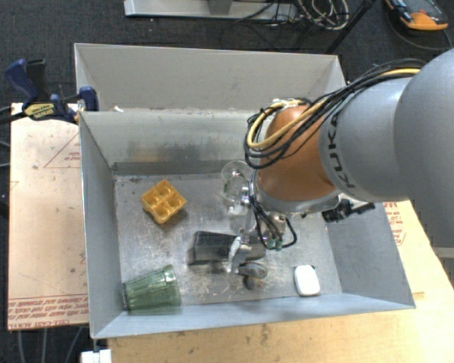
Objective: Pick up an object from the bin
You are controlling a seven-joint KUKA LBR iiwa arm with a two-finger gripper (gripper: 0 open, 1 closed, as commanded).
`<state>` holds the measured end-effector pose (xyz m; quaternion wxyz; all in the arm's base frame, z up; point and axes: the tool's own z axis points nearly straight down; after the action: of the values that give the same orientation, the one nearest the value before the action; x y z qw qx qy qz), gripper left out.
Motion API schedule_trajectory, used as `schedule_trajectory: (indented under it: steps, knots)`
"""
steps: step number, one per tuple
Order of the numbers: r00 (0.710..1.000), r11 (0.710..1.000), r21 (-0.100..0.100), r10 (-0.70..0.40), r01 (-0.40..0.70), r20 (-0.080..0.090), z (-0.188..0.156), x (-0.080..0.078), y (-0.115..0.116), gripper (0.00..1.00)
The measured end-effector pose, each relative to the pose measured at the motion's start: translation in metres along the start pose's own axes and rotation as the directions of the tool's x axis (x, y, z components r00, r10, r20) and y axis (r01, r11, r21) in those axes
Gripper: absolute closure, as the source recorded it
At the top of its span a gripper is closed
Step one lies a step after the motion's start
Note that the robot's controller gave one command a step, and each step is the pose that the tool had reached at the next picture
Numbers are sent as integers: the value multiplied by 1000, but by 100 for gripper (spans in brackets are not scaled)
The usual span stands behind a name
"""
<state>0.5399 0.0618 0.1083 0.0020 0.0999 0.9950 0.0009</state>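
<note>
My gripper (pixel 242 259) is down near the bin floor, at the front middle of the bin. It sits right against the right end of a flat black block (pixel 210 247), and I cannot tell whether it touches the block. A small dark round thing (pixel 254 280) lies just below the gripper. A clear plastic piece (pixel 233 183) shows behind it, beside the arm's orange cover.
A yellow waffle-shaped block (pixel 164 201) lies at the back left. A green translucent cup (pixel 150 290) lies on its side in the front left corner. A small white rounded thing (pixel 307 280) rests at the front right. The arm covers the bin's right middle.
</note>
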Motion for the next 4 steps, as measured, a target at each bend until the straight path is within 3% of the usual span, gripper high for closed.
schedule_trajectory:
  steps: [1, 3, 4]
  knots:
    - [998, 998, 2, -61, 61, 4, 26, 10, 7, 100]
    - [998, 998, 2, -61, 61, 6, 23, 10, 7, 100]
    - [998, 998, 3, -61, 61, -3, 13, 13, 6, 100]
